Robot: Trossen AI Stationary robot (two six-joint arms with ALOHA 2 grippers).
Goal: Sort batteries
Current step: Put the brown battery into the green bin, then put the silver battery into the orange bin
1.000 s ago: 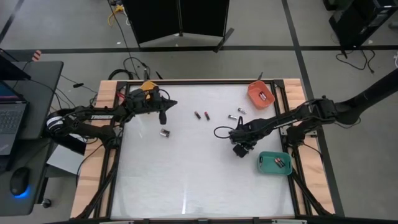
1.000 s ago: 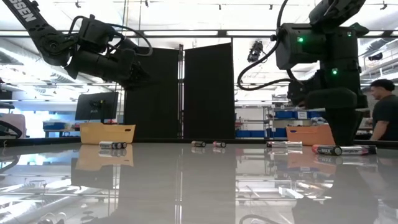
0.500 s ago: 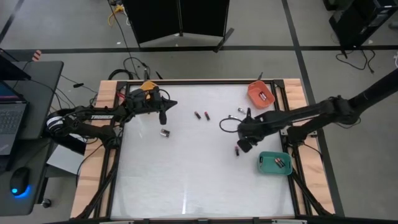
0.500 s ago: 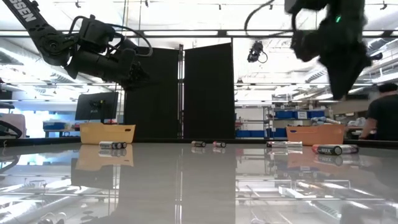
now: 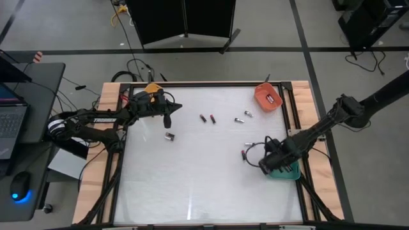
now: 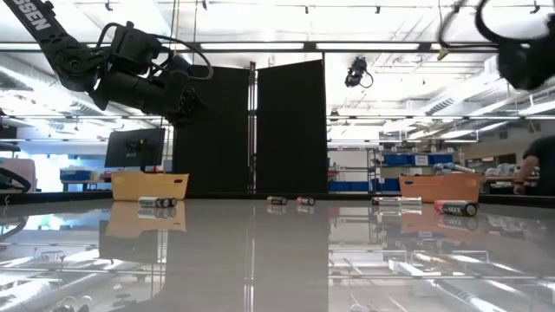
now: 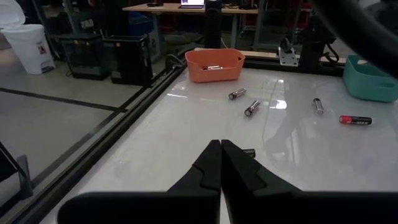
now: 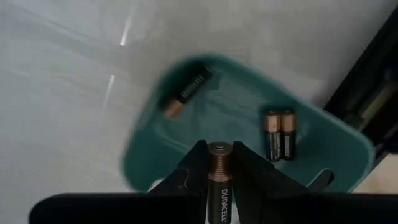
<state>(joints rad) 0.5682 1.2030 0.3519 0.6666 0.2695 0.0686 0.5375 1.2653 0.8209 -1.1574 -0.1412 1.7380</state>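
My right gripper is shut on a black and copper battery above the green tray at the table's near right. The tray holds three batteries: one alone and a pair. Loose batteries lie on the table: two at the left, two dark-red ones, two silvery ones, and two left of the tray. My left gripper is shut and empty, above the table's far left; it also shows in the left wrist view. My right gripper pinches the battery's black body between its two fingers. The battery lies along the fingers, its copper end about level with the fingertips. The fingers point down at the tray. The battery is lifted clear above the green tray.
A red-orange tray with a battery stands at the far right corner, and an orange tray at the far left behind my left arm. Dark frame rails border the table. A person stands beyond the right edge.
My right gripper has risen from the table with a battery and gone toward the right and near edges, to above the green tray. The batteries left of the tray have stayed on the table.
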